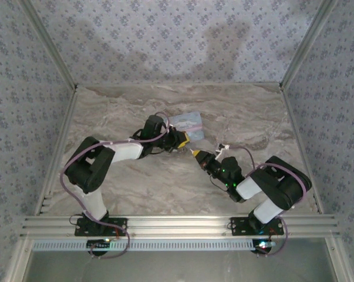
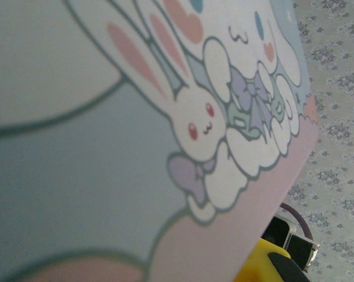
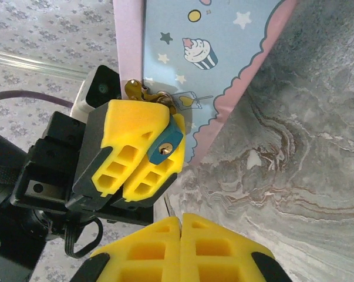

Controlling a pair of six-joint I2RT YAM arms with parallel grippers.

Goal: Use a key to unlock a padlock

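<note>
- The padlock (image 3: 172,134), a tiny bluish-grey body, sits pinched at the fingertips of the left gripper (image 3: 156,147), raised off the counter (image 3: 294,164) and just in front of the pale blue tin (image 3: 223,64).
- Its brass keyhole (image 3: 161,151) faces almost squarely back at the right wrist camera, so the lock's long axis seems to run away from that camera, toward the tin.
- A brass-coloured metal piece (image 3: 144,94) shows just above the lock against the tin's pink edge; I cannot tell whether it is shackle or clasp.
- The right gripper (image 3: 181,223) holds the key: the lock lies straight ahead of its tips and a little to the left, near but apart.
- Its fingers are pressed together. A thin metal key sticks out from between them.
- From above, the left arm reaches forward and to the right, ending at the tin (image 1: 188,122). The right arm angles forward and to the left, with its gripper (image 1: 198,155) aimed at the left gripper (image 1: 179,141).
- Any insertion would turn on lining up with that keyhole.
</note>
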